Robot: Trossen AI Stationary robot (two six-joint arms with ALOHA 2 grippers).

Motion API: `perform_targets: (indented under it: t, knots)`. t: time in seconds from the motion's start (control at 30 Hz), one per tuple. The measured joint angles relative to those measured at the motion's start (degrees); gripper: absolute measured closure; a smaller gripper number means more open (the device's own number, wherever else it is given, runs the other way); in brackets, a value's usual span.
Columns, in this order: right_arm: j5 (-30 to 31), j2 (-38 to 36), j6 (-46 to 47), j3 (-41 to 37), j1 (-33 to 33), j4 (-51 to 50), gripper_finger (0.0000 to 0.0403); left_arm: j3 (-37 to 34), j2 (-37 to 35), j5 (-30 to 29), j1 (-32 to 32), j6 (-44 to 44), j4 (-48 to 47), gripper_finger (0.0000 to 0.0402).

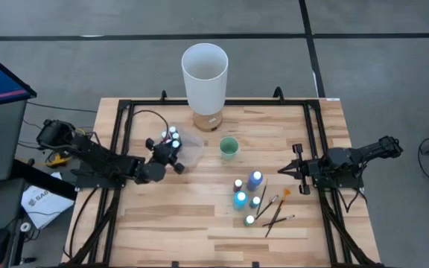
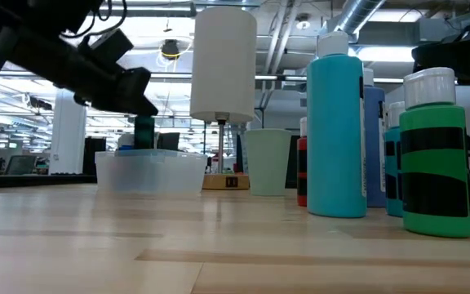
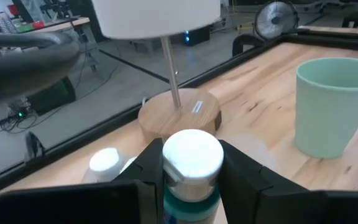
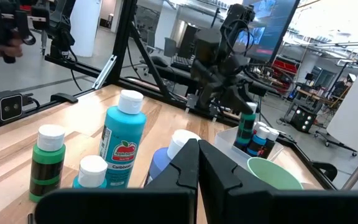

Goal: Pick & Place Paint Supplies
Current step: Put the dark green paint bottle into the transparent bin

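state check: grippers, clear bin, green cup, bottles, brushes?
left gripper: shut on a teal bottle, over the clear bin
right gripper: shut, empty
clear bin: holds bottles
green cup: upright
table bottles: upright, capped
brushes: lying flat

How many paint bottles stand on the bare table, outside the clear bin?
5, clustered right of centre: blue bottle, dark bottle beside it, large teal bottle, small teal bottle, green bottle nearest the front edge. None seems hidden.
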Motion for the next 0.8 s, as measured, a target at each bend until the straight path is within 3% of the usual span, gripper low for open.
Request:
perform_targets:
  t: [0.17, 0.33, 0.8]
  knots:
    - [0.0, 0.0, 0.0, 0.0, 0.0, 0.0, 0.0403, -1.2, 0.0, 0.3, 0.0, -1.1, 0.4, 0.0314]
    - [0.0, 0.0, 0.0, 0.0, 0.0, 0.0, 0.0403, -2.9, 0.2, 5.2, 1.4, -1.5, 0.4, 0.0313]
    - [0.0, 0.0, 0.0, 0.0, 0.0, 0.0, 0.0403, -3.7, 0.2, 7.7, 1.6, 2.1, 0.0, 0.0313]
